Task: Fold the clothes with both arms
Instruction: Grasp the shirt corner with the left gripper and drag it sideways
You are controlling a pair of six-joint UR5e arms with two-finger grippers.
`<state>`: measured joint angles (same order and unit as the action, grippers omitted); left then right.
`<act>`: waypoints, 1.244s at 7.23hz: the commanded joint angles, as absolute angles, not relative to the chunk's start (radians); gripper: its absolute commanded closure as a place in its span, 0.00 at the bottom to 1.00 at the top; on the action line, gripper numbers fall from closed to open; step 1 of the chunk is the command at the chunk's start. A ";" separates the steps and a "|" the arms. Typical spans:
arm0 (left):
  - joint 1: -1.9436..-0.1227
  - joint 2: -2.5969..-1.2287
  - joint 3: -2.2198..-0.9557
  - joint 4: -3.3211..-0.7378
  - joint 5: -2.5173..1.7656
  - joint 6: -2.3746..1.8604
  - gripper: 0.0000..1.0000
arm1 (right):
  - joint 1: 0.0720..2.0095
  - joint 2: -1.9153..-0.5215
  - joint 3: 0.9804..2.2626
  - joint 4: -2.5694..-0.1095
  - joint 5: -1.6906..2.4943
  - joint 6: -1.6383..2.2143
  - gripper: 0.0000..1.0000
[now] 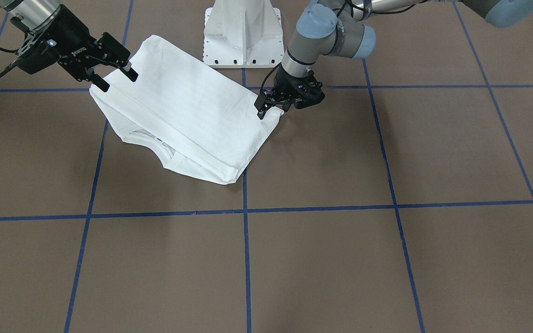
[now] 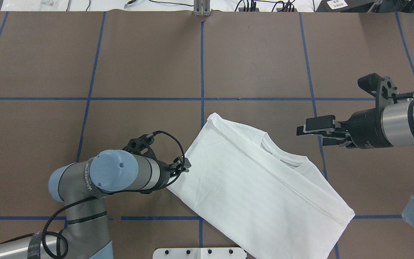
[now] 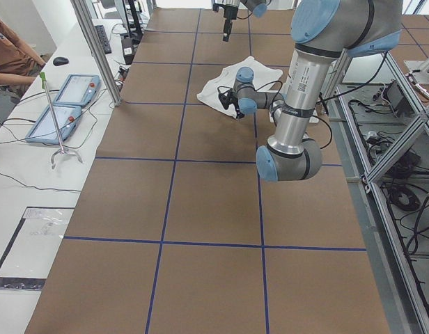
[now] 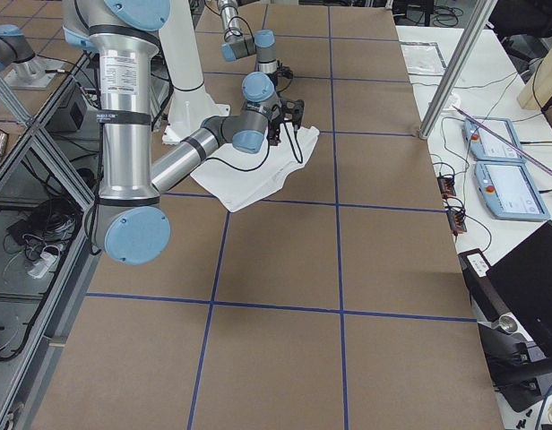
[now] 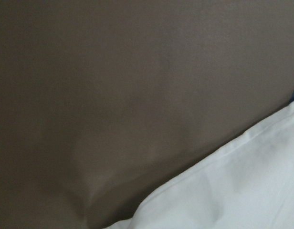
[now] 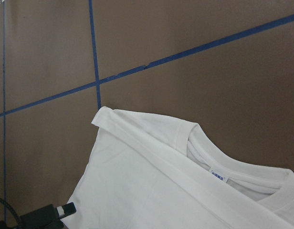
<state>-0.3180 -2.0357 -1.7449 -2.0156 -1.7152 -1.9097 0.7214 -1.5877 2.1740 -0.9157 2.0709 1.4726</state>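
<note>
White shirt [image 2: 250, 187] folded flat, skewed, collar showing, mid-table by robot-side edge. Left gripper [image 1: 271, 109] at its corner, grip unclear; right gripper [image 1: 118, 81] spread, raised.

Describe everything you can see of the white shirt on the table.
The white shirt lies folded into a rough rectangle, diagonal on the brown table near the robot's base. Its cloth looks like plain soft cotton, mostly smooth, no print showing. The ribbed round collar faces up along the far long edge, a small neck label inside it. The left gripper sits at one corner; whether it pinches the cloth is unclear. The right gripper, open, hovers near the collar without touching.
</note>
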 commanded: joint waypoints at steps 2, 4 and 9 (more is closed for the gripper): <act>-0.301 -2.042 -1.721 -2.017 -1.718 -1.934 0.11 | 0.736 -1.586 2.163 -0.916 2.066 1.473 0.00; -0.302 -2.042 -1.732 -2.017 -1.718 -1.934 0.61 | 0.742 -1.586 2.163 -0.916 2.068 1.471 0.00; -0.311 -2.040 -1.761 -2.017 -1.723 -1.931 1.00 | 0.752 -1.588 2.148 -0.914 2.068 1.462 0.00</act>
